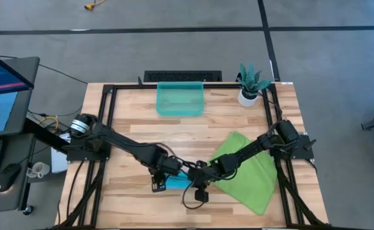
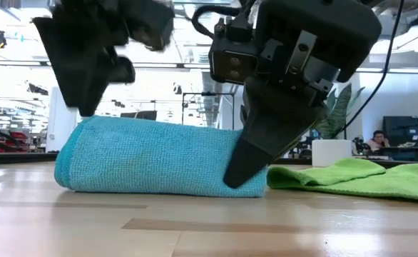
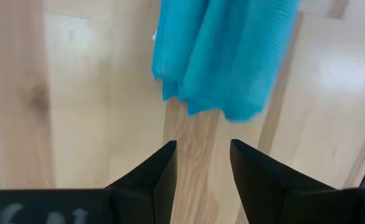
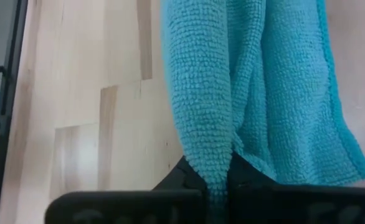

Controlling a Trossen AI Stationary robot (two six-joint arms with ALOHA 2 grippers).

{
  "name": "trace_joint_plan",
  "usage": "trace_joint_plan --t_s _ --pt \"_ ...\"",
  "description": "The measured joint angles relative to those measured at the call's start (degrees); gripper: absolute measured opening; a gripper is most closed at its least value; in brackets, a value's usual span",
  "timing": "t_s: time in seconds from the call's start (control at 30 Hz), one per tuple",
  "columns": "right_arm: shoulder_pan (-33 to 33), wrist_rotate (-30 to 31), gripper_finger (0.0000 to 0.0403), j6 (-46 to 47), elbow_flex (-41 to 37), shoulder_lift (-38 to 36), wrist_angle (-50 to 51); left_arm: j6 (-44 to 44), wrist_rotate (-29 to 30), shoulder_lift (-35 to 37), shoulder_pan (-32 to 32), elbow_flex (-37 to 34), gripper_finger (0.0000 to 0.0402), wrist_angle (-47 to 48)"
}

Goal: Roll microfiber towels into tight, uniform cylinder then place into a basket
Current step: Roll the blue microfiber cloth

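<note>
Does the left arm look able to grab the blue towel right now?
Probably yes. The left end effector is open just off one end of the blue towel, with bare table between; the right end effector pinches the other end.

A: The blue towel (image 4: 257, 93) pinched between the right gripper (image 4: 217, 180) fingers?
B: Looped, nubbly microfiber cloth, matt.
A: Beneath both grippers?
B: The table (image 2: 195, 228), pale wood planks with a smooth, faintly glossy finish.
A: Left gripper (image 3: 202, 163) fingers?
B: Smooth matt black, like plastic
</note>
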State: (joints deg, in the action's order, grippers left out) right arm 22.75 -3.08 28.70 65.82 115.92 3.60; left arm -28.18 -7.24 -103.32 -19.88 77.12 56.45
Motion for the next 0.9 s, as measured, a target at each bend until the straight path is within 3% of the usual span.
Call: trace_joint_plan --t_s 0.3,0.47,0.6,0.9 --pt "-0.1 -0.5 0.002 0.4 0.0 0.0 -0.3 -3.5 16.2 10.1 -8.2 0.0 0.0139 -1.9" --pt "-0.8 -0.9 0.0027 1.4 0.0 0.0 -0.3 4.9 24.9 10.5 -14.1 -3.1 0.0139 -17.8" --pt "-1.1 -1.9 0.0024 1.5 0.0 0.0 -0.4 10.9 26.0 10.3 -16.2 -9.9 0.0139 -33.4" --pt "-1.1 -1.9 0.003 1.5 -0.1 0.1 -0.5 13.8 25.3 10.3 -14.1 -28.8 0.0139 -67.4"
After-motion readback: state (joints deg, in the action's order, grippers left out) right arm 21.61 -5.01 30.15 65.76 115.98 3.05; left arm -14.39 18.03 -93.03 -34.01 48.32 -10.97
